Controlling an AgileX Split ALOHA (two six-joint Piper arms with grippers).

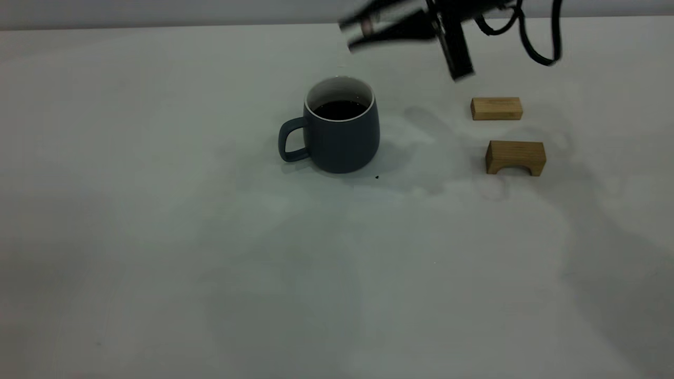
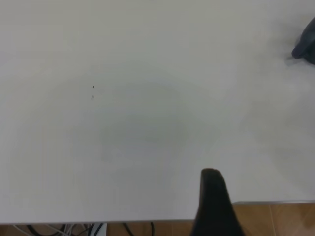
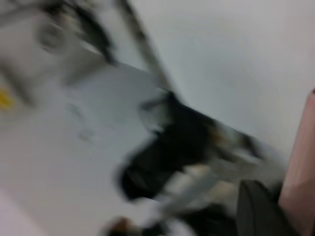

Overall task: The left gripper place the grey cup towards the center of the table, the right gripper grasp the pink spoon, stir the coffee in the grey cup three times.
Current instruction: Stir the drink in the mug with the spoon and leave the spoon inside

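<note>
we are a two-armed robot at a pale table [image 1: 158,237]. the grey cup [image 1: 339,134] stands upright near the middle of the table, handle pointing to our left side, with dark coffee [image 1: 339,109] lying flat inside it. judging by that, the placing step looks done and the stirring step is in hand.

the right gripper [image 1: 363,31] is raised in the air beyond the cup, smeared by motion, its fingers reaching leftward above and behind the cup rim and well clear of it. a pale pinkish patch shows between the fingertips, and in the right wrist view a pink shape [image 3: 300,177] sits beside one dark finger [image 3: 258,209]; we take this to be the pink spoon [image 1: 367,23], likely held, though we cannot tell how wide the fingers are.

two wooden blocks [image 1: 496,108] [image 1: 515,157] rest on the table to the right of the cup, apart from it.

the left gripper [image 2: 212,201] hangs near the table edge, far from the cup; only one finger shows, so we cannot tell its opening.

next, the spoon's bowl needs to come down into the coffee without knocking the rim.
</note>
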